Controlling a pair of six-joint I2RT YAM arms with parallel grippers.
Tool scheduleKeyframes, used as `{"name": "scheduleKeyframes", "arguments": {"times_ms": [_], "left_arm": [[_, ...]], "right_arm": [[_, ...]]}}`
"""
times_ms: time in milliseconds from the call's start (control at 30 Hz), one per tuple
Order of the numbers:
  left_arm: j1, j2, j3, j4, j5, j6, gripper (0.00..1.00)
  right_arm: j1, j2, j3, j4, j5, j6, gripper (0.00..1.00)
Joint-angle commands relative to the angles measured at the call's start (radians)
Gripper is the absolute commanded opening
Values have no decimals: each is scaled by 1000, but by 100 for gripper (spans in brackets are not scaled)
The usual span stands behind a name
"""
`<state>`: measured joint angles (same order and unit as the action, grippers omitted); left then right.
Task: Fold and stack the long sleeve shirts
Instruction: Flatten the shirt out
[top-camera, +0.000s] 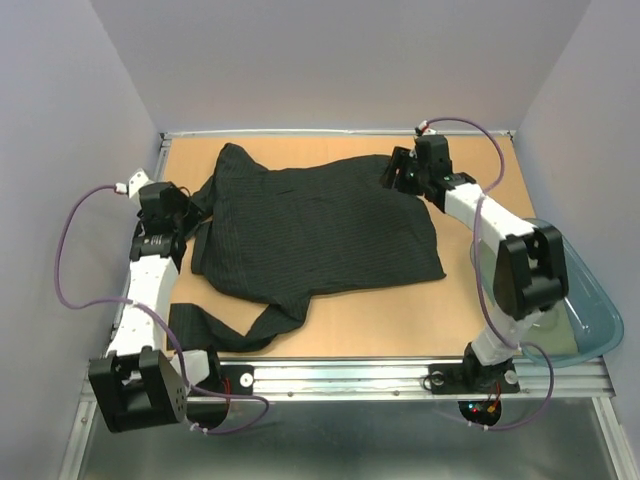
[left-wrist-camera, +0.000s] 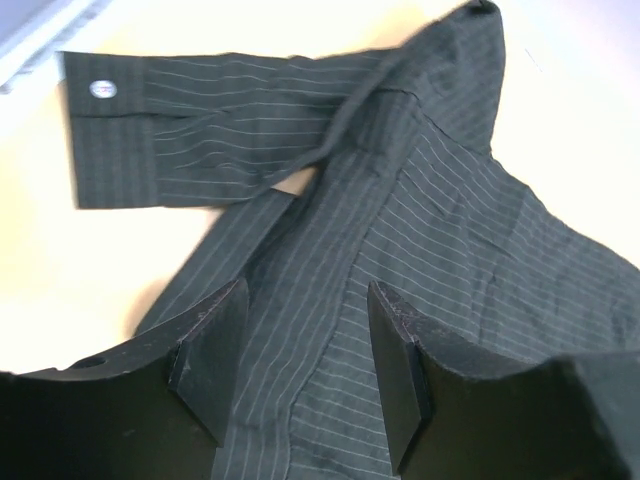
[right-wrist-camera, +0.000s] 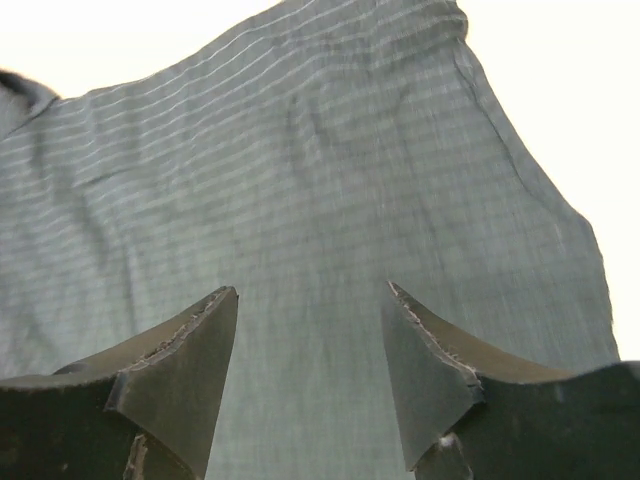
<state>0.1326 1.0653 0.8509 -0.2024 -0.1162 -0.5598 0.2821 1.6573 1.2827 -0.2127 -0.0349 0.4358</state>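
Currently the long sleeve shirt (top-camera: 320, 235) is lying loosely spread at the middle of the table (top-camera: 400, 310), its long axis running left to right; one sleeve (top-camera: 235, 330) is trailing toward the near edge; the left gripper (left-wrist-camera: 305, 300) is hanging over the left edge, the right gripper (right-wrist-camera: 310, 300) over the far right corner, each equally near its end; both are standing spread, pinching nothing; the collar is not making itself out among the folds.
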Motion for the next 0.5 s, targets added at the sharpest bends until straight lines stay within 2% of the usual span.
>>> {"name": "scheduleKeyframes", "arguments": {"times_ms": [0, 100, 233, 467], "left_arm": [[-37, 99, 37, 80, 50, 47, 61], [-96, 220, 69, 129, 79, 32, 61], [-111, 416, 122, 144, 85, 5, 61], [-107, 619, 177, 155, 58, -15, 59]], "right_arm": [[-6, 160, 130, 90, -55, -37, 64], [-6, 294, 245, 116, -75, -32, 63], [-6, 418, 323, 142, -69, -19, 63], [-56, 568, 339, 202, -65, 59, 63]]}}
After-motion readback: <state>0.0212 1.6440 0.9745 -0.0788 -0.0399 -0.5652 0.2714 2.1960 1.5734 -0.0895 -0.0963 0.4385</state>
